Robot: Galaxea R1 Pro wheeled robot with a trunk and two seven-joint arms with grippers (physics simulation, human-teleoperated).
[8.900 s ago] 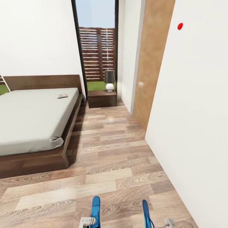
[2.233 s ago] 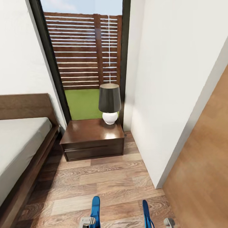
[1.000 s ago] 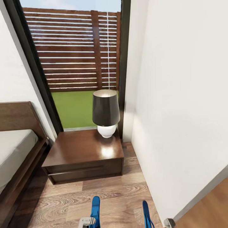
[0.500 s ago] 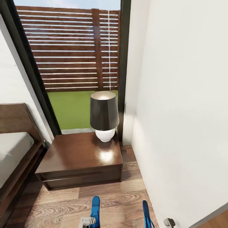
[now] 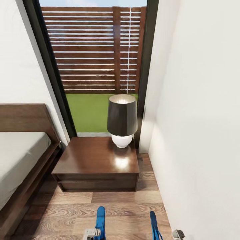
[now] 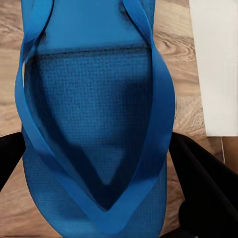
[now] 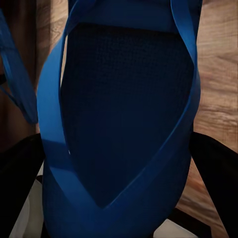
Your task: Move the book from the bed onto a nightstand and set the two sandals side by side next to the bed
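Blue sandals stand out at the bottom edge of our head view: the left sandal [image 5: 100, 222] and the right sandal [image 5: 154, 225] rise edge-on over the wood-plank floor [image 5: 126, 213], well apart from one another, each with its long axis running away from us toward the nightstand [image 5: 96, 163]. Our arms are held low and close to the trunk, so that just a pale bit of the left gripper [image 5: 90, 233] and of the right gripper [image 5: 177, 234] shows there. In our left wrist view the left sandal [image 6: 94, 124] lies lengthwise along the fingers, its straps meeting in a V near the camera, and the black fingers [image 6: 206, 188] sit tight against both of its edges, so we have it clamped. In our right wrist view the right sandal [image 7: 124, 124] lies the same way, darker in shade, with the black fingers [image 7: 215, 168] pressed to its two sides, so that one is clamped as well. The nightstand stands ahead of us below the tall window [image 5: 96, 66], a dark-shaded lamp [image 5: 122, 120] on its far right corner. The bed [image 5: 20, 160] lies just beside it, to our left. A white wall [image 5: 203, 116] runs along our right
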